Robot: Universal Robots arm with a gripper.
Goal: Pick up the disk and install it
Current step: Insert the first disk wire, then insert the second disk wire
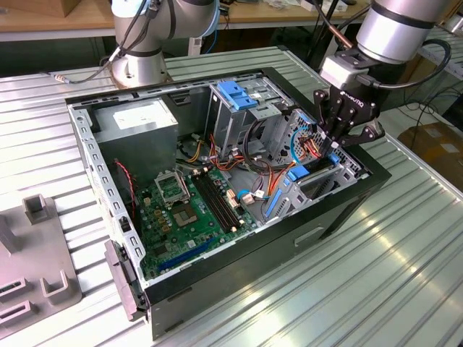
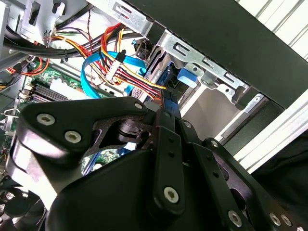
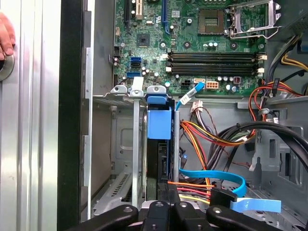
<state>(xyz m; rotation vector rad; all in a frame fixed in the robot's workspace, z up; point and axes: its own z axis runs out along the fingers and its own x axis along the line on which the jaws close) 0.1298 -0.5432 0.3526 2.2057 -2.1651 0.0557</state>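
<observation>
Pincer (image 1: 340, 137) narrow, clamped on the disk (image 3: 159, 122) — disk on edge, long axis pointing down into the bay (image 3: 122, 144).

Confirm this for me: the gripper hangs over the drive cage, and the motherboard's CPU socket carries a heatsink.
Not quite. The CPU socket is bare, with no heatsink on it, as the first wrist view shows. The rest holds: in the exterior view the gripper hangs over the drive cage.

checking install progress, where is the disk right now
In the first wrist view the disk stands on edge in the drive bay of the open computer case, beside the metal bay wall, with the gripper right at its end.
</observation>
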